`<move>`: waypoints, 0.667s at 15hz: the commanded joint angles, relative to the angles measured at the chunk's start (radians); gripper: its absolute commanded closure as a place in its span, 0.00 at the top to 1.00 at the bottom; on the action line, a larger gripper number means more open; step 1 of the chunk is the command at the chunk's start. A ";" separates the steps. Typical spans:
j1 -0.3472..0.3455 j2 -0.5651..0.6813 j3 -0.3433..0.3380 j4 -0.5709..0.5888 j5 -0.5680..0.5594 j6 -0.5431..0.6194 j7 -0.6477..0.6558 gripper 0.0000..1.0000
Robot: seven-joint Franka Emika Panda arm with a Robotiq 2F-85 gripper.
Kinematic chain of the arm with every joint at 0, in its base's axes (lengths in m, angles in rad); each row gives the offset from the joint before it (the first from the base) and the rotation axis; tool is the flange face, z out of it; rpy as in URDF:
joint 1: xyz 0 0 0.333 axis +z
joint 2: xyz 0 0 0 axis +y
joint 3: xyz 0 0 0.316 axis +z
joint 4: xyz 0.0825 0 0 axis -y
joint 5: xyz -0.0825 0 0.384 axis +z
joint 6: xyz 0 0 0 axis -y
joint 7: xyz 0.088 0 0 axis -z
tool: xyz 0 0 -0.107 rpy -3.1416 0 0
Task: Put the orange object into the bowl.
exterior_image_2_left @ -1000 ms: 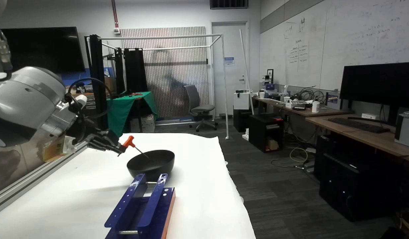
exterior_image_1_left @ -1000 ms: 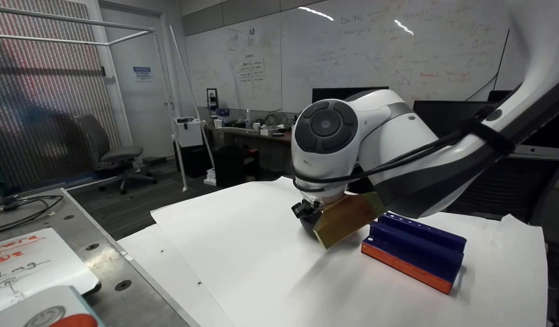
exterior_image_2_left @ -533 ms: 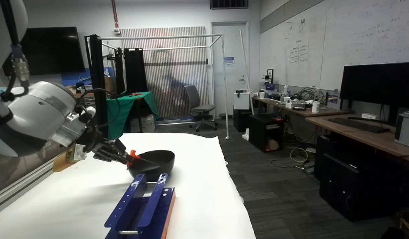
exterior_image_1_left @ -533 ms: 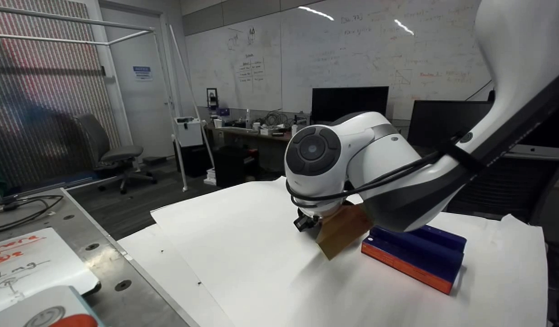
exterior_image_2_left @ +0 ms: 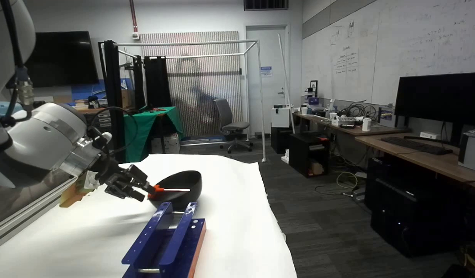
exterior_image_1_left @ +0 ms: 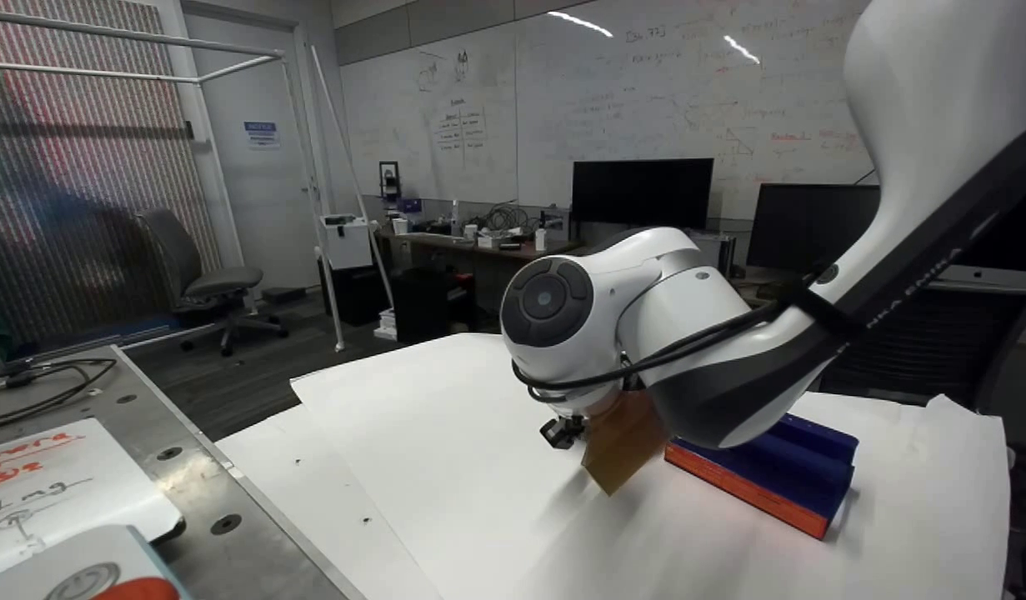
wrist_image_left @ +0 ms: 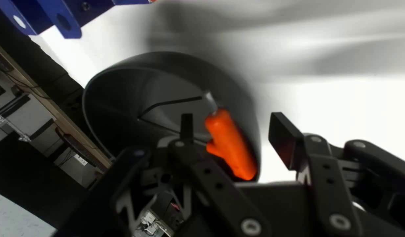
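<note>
**Released at the black bowl (wrist_image_left: 110, 98)**

The gripper (wrist_image_left: 234, 133) has just let go of the orange T-handled tool (wrist_image_left: 232, 144): its jaws now stand wide, one on either side. In the wrist view the tool appears within the bowl's outline, by the side nearest the gripper; in an exterior view its metal shaft (exterior_image_2_left: 177, 190) spans part of the mouth. I cannot tell whether it has settled. The white paper sheet (exterior_image_1_left: 446, 475) has slid slightly. The task looks nearly done; careful withdrawal seems next.
</note>
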 commanded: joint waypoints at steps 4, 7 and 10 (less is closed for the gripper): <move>-0.011 -0.110 0.030 0.010 0.308 -0.012 -0.243 1.00; -0.057 -0.210 0.088 -0.007 0.569 -0.056 -0.446 1.00; -0.049 -0.307 0.077 -0.005 0.833 -0.134 -0.639 1.00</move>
